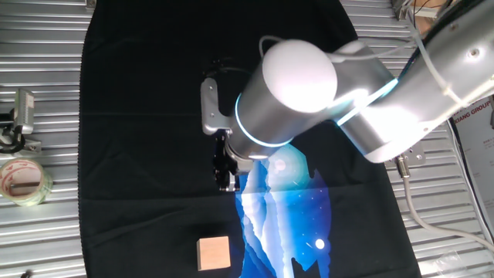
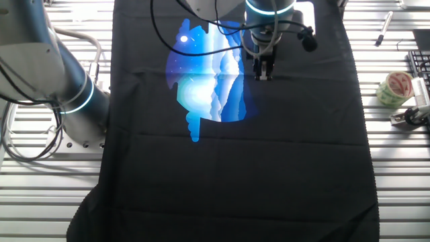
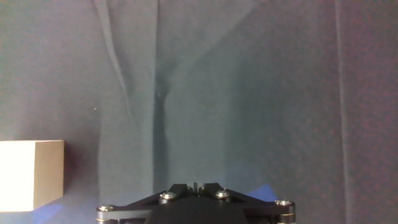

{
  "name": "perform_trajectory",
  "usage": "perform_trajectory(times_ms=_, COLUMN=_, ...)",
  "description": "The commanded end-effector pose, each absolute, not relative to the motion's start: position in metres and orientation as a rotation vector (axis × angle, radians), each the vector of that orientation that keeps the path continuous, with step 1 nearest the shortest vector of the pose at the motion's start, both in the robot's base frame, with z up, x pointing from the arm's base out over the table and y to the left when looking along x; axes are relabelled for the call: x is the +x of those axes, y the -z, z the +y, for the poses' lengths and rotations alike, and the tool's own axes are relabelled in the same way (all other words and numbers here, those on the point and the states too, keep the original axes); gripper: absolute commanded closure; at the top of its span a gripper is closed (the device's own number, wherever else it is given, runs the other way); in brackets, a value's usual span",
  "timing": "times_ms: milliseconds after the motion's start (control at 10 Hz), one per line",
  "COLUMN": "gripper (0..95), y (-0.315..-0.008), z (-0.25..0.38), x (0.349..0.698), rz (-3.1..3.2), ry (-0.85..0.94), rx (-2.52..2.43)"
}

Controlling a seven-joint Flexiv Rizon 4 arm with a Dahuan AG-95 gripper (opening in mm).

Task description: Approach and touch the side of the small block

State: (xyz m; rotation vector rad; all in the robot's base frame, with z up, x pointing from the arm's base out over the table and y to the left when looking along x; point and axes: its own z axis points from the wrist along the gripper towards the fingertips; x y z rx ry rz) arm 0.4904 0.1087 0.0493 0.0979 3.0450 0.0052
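From one fixed view I see black cloth [image 1: 139, 116] over a ribbed metal table [image 1: 46, 232]; the small block [image 1: 214, 252], smooth tan wood, sits apart from the gripper [image 1: 226, 184]. The other fixed view shows a tape roll [image 2: 394, 88] aside. In hand view, I can't tell the jaws' state

The black cloth [image 1: 139, 154] is being viewed from above by both fixed cameras, from opposite ends; it [image 3: 249, 93] is being looked down on closely by the hand camera.
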Motion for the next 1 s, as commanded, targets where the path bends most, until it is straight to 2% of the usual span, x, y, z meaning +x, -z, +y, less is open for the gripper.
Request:
perform_trajectory(times_ms=100, gripper=95.0, y=-0.051, z=0.112, x=0.491, rz=3.049, ry=-0.007, rx=0.103)
perform_trajectory(times_ms=1000, gripper=95.0, y=-0.055, z=0.139, x=0.5, rz=3.063, ry=-0.014, rx=0.139)
